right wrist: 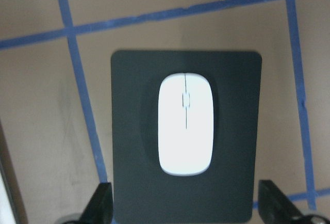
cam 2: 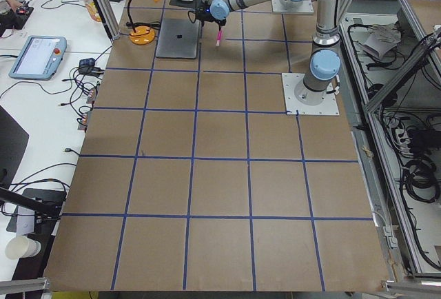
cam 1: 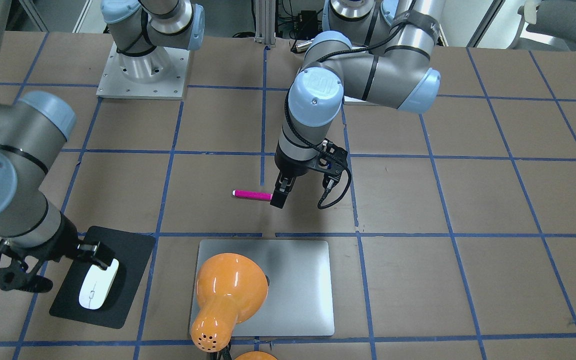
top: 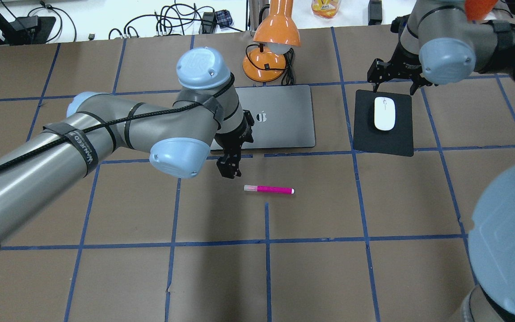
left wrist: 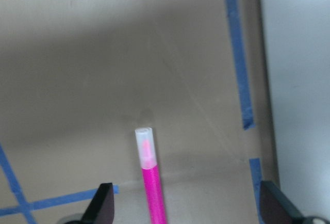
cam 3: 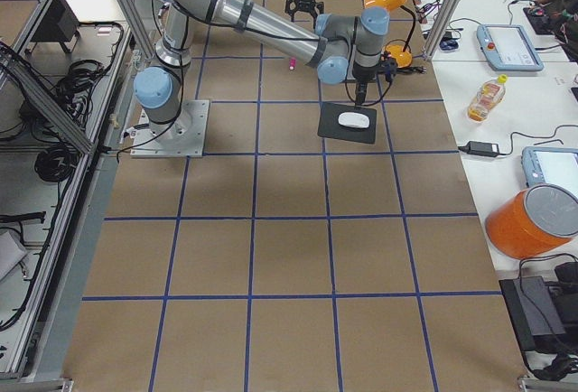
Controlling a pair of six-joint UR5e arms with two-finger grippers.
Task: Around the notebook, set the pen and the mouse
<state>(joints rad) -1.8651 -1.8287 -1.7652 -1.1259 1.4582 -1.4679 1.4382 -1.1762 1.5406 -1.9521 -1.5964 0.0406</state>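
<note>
The pink pen [top: 268, 189] lies flat on the brown table, a little in front of the closed silver notebook [top: 280, 120]. My left gripper [top: 228, 171] hovers open over the pen's pale cap end. In the left wrist view the pen [left wrist: 150, 180] runs up between the two spread fingers. The white mouse [top: 384, 113] rests on a black mat [top: 385, 139] right of the notebook. My right gripper [top: 395, 79] hangs open above the mouse's far end. In the right wrist view the mouse [right wrist: 185, 131] lies below the open fingers, untouched.
An orange desk lamp [top: 275, 40] stands behind the notebook, and its shade [cam 1: 228, 290] overhangs the lid in the front-facing view. Blue tape lines grid the table. Cables and other gear lie along the far edge.
</note>
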